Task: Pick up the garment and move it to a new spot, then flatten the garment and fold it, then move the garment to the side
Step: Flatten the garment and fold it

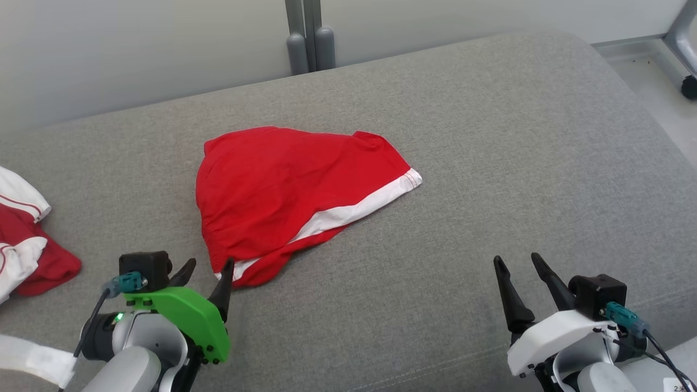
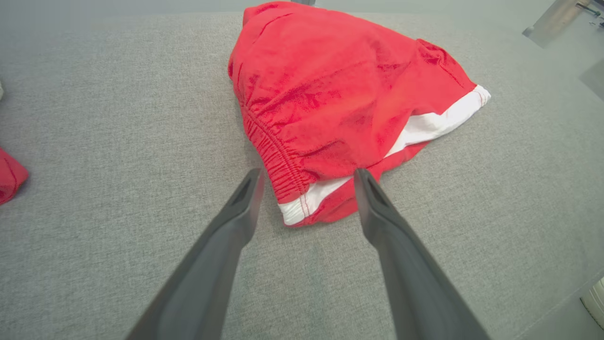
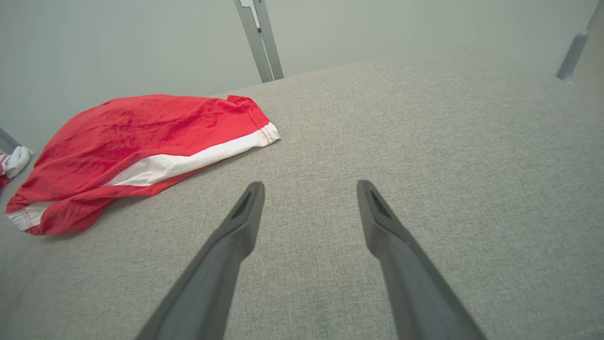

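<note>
Two tools rise from the bottom edge of the head view. The left tool (image 1: 209, 267), under a green cover, has its fingers spread, and one fingertip reaches the near corner of the garment (image 1: 283, 185). The right tool (image 1: 517, 261), under a white cover, is also spread and holds nothing; it hangs over the bare cushion (image 1: 490, 163), well apart from the garment. The garment lies left of the cushion's middle, a red rounded heap with a white band (image 1: 354, 209) along its near edge. A pile of clothes (image 1: 22, 239) in red and white sits at the far left edge, and two grey posts (image 1: 310, 38) stand behind the cushion against a pale wall (image 1: 136, 49).

The left wrist view looks close along the left tool's parted fingers. The garment's near corner lies just past the fingertips, between them, and neither finger pinches it. What the head view hardly shows is clear here: a gathered elastic waistband (image 2: 271, 151) running down the garment's left edge, red stitching on the white corner, and soft creases across the cloth.

The right wrist view looks along the right tool's fingers, wide apart above plain grey fabric. The garment lies off to the left, seen from its long side, and a red fold breaks the white band near its left end. Whether the garment is folded over I cannot tell.
</note>
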